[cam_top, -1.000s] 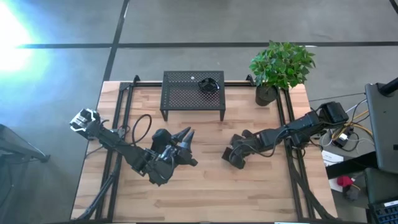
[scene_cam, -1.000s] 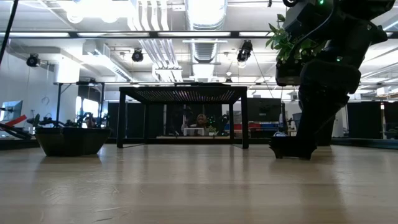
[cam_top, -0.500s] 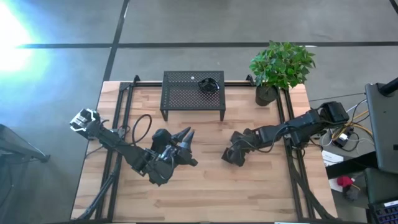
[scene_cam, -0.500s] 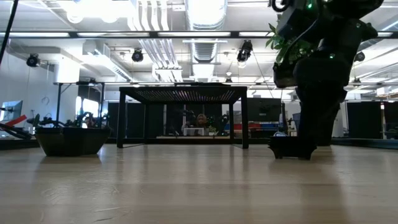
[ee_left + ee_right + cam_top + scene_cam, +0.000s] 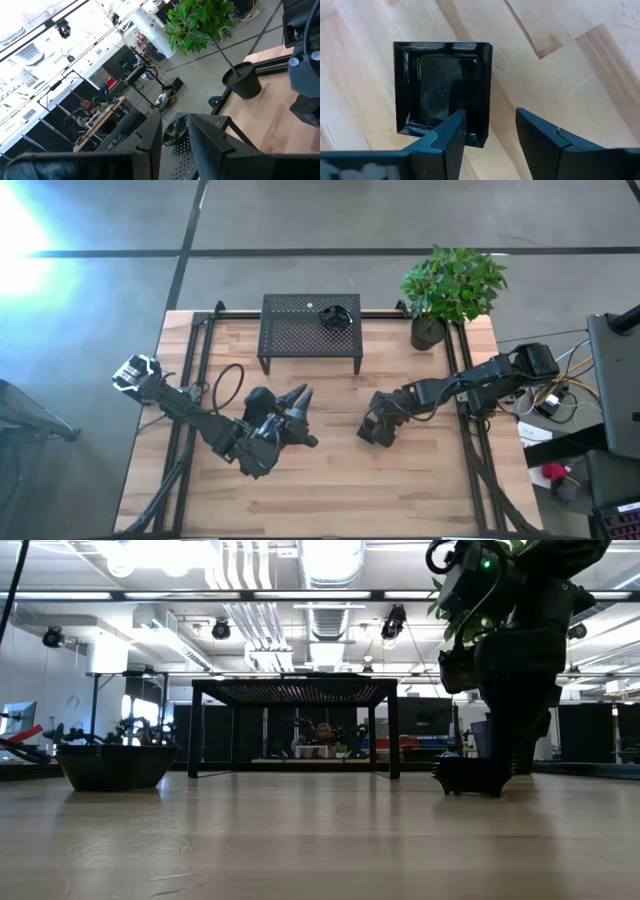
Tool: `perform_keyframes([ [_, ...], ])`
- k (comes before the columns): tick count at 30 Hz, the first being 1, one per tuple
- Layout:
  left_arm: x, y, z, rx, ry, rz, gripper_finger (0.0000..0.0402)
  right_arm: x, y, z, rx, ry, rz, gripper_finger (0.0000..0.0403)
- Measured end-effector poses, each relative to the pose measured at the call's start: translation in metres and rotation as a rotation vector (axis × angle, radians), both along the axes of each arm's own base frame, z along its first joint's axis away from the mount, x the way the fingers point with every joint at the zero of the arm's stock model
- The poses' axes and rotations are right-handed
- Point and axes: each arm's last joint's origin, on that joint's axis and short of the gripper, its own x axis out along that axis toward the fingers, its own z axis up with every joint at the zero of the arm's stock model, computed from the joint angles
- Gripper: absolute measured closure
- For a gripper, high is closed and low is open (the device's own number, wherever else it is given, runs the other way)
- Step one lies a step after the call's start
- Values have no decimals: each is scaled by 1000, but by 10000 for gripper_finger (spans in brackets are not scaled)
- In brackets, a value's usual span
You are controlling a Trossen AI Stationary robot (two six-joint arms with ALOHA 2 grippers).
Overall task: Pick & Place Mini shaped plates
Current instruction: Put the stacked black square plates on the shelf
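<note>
— Where was the little dish when you looked?

— A square mini plate (image 5: 442, 87), black and glossy, lay flat on the bare wood of the counter (image 5: 330, 490), right of the middle and well in from every edge. In the low view it showed as a small dark tray (image 5: 468, 776) sitting on the boards.

— Was anything holding it?

— No. The right gripper (image 5: 490, 132) hung just over it with its jaws spread apart, one finger (image 5: 451, 135) over the plate's near rim, the other past the plate's side above bare wood. Nothing was between them.

— Any other plates?

— At least one more dark dish (image 5: 337, 316) sat on the black mesh stand (image 5: 290, 335) near the far edge. How many were there, I couldn't tell.

— And the other arm?

— The left gripper (image 5: 298, 408) waited left of the middle. Its jaws stood a little apart and were empty. The potted plant (image 5: 450, 285) stood at the far right corner.
</note>
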Motion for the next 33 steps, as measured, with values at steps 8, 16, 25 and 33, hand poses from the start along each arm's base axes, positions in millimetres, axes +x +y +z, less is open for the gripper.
perform_keyframes([
  [8,0,0,0,0,0,0,307,1,0,0,1,-9,6,234],
  [16,0,0,0,0,0,0,307,-1,-1,-7,12,-56,-6,234],
  [25,0,0,0,8,12,0,307,-4,-1,-12,22,-75,-11,271],
  [33,0,0,0,10,15,0,307,-3,-1,-12,9,-87,12,380],
])
